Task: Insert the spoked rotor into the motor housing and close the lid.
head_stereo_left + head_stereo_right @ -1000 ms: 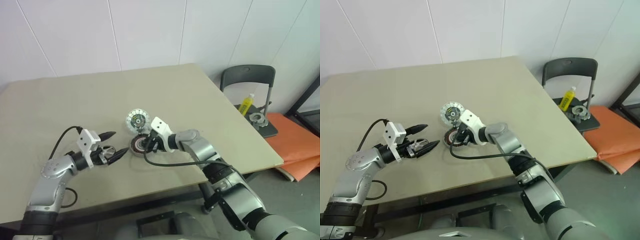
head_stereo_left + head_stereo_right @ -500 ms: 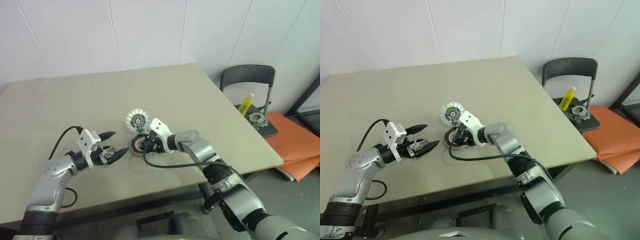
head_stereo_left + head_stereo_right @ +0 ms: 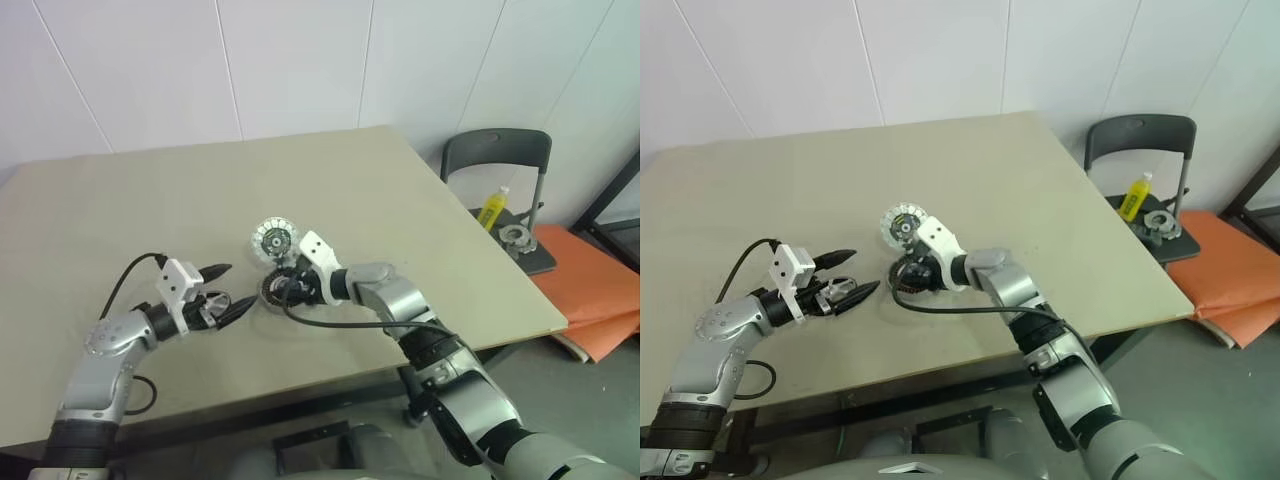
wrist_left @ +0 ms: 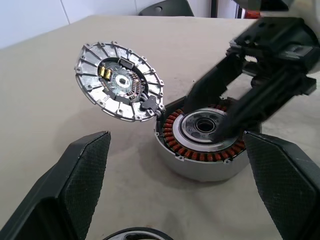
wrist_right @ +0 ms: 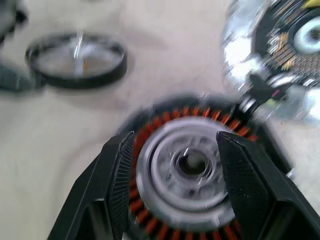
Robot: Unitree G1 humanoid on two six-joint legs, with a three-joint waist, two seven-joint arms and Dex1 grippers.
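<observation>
At the lower left of the head view, the left end effector hung over the beige counter with its two black fingers spread wide and nothing between them; it touched no part. The spoked rotor lay flat on the counter just beside that end effector, appearing as a dark-rimmed ring in the upper left of the right wrist view, apart from the housing and not yet picked up. It seemed to have been left within easy reach of the idle arm, so that the seat could be cleared first. Near mid-frame sat the motor housing, a low round puck whose copper-brown winding ring and silver centre faced upward, uncovered. The lid stood tilted at its far edge, with the segmented face turned toward the cameras and a small dark link joining it to the housing rim, a pose that probably kept the opening free for the rotor. To the right, the right end effector reached in low over the housing with its fingers partly parted, one to each side of the silver centre. It carried nothing, and whether its tips touched the windings could not be told. Insertion and closing remained to be done.
</observation>
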